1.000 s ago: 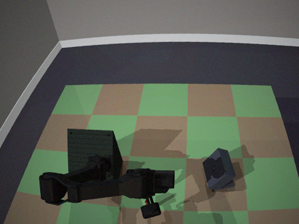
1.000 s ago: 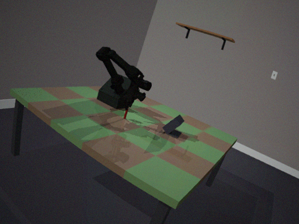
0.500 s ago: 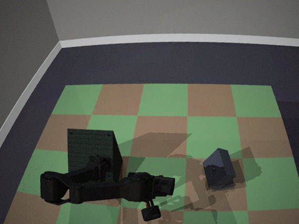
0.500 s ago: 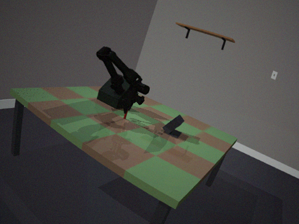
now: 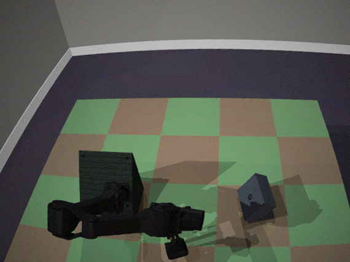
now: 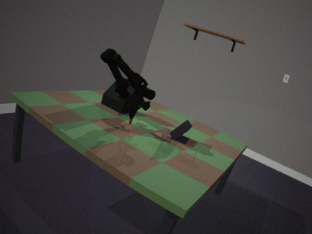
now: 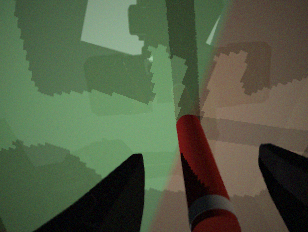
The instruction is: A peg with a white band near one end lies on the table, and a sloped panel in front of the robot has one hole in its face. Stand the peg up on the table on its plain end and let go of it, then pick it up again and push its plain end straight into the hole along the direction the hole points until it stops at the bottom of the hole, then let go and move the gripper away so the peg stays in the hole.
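The red peg (image 6: 130,121) (image 7: 196,145) stands upright on the table, its plain end down and its white band near the top. My gripper (image 6: 131,118) (image 7: 200,158) points down around the peg's upper part. Its fingers are open, one on each side, with a gap showing between each finger and the peg in the wrist view. In the top view the arm hides the fingertips and most of the peg. The sloped panel (image 5: 260,190) (image 6: 180,129) stands farther out from the robot base, its hole (image 5: 250,196) in the face; nothing is in the hole.
The robot's base block (image 5: 105,171) (image 6: 112,101) stands behind the gripper on the checkered table (image 5: 193,115) (image 6: 172,184). Shadows of the arm fall across the table and the panel's lower part. A shelf (image 6: 214,33) hangs on the far wall, away from the arm.
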`<state>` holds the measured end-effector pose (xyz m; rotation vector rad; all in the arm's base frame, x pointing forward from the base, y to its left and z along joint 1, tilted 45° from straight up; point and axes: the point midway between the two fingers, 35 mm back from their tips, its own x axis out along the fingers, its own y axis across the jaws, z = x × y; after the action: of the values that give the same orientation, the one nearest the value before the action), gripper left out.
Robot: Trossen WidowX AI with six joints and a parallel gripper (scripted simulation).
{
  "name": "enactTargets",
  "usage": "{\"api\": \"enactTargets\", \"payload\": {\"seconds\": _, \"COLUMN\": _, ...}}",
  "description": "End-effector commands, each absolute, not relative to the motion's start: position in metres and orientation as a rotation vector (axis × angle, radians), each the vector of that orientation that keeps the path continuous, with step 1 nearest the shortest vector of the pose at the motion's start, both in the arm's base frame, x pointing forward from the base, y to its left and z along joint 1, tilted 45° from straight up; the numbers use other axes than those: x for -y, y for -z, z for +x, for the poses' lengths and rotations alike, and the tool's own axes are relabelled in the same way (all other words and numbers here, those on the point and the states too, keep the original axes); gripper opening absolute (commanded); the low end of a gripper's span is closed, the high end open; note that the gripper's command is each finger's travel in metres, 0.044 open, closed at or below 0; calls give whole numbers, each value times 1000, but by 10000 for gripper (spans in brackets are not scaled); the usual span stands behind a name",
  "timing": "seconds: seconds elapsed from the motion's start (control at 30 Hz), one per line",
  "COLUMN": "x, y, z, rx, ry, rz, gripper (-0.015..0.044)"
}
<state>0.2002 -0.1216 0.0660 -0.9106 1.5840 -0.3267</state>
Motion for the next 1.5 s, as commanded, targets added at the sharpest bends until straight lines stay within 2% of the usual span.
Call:
{"api": "enactTargets", "payload": {"seconds": 0.0, "x": 121, "y": -66, "z": 200, "rx": -1584, "ry": 328, "rz": -908, "gripper": 151}}
{"api": "enactTargets", "payload": {"seconds": 0.13, "x": 121, "y": -66, "z": 200, "rx": -1584, "ry": 328, "rz": -908, "gripper": 46}}
{"api": "enactTargets", "payload": {"seconds": 0.37, "x": 121, "y": -66, "z": 200, "rx": -1584, "ry": 328, "rz": -908, "gripper": 0}}
{"api": "enactTargets", "payload": {"seconds": 1.47, "x": 61, "y": -115, "z": 206, "rx": -1582, "ry": 304, "rz": -918, "gripper": 0}}
